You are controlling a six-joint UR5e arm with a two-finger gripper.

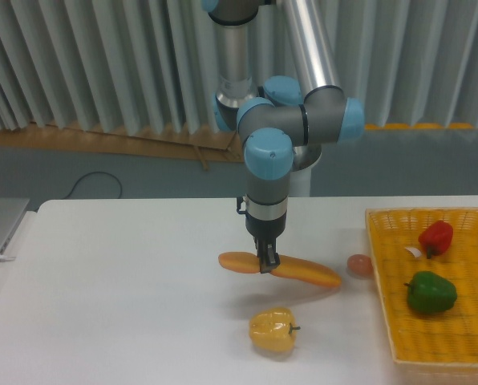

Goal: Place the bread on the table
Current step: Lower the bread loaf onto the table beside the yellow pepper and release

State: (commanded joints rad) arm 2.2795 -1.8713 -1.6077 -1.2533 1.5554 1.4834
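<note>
I have the long orange-golden bread loaf point(280, 269) clamped mid-length in the two-finger gripper point(265, 261), low over the white table point(119, 281) at frame centre; touchdown and release left.

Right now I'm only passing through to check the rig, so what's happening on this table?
The two-finger gripper is shut on the long orange-golden bread near its middle, holding it low over the white table. Its right end dips toward the surface, beside a small pinkish ball. A yellow bell pepper sits in front.
</note>
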